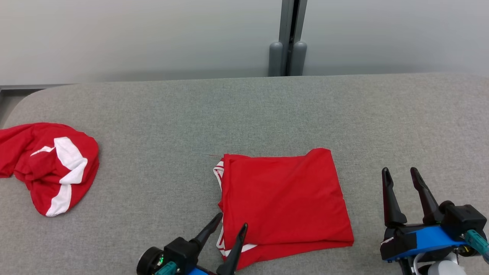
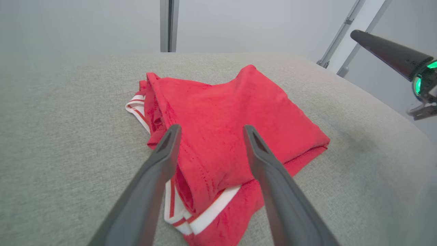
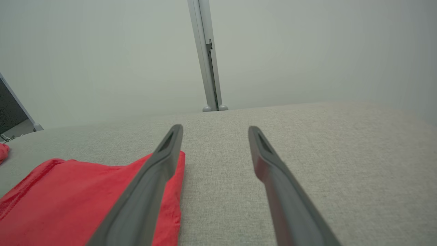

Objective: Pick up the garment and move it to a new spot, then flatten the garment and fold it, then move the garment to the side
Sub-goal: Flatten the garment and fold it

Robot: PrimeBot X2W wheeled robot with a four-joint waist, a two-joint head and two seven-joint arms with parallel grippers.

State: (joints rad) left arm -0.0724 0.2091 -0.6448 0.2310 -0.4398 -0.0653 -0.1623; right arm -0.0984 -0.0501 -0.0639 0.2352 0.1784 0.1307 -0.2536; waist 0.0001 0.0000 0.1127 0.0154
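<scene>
We are looking at a folded garment (image 1: 284,198) that is showing plain bright red on top, with white trim carrying thin red stripes peeking out along its left edge and near corner. A second garment (image 1: 49,164), crumpled at the far left, is showing the same red, broken by broad white bands. The table (image 1: 244,114) under both is wearing a flecked, heathered grey cloth. We are seeing the left gripper (image 1: 232,220) with black fingers and a teal fitting at its base. The right gripper (image 1: 400,170) is showing black fingers too, over a bright blue band and a teal plug. In the left wrist view a green light (image 2: 418,85) is glowing on the right gripper's body. The wall (image 1: 114,34) behind is reading pale grey-white, and its post (image 1: 287,34) a darker grey.
</scene>
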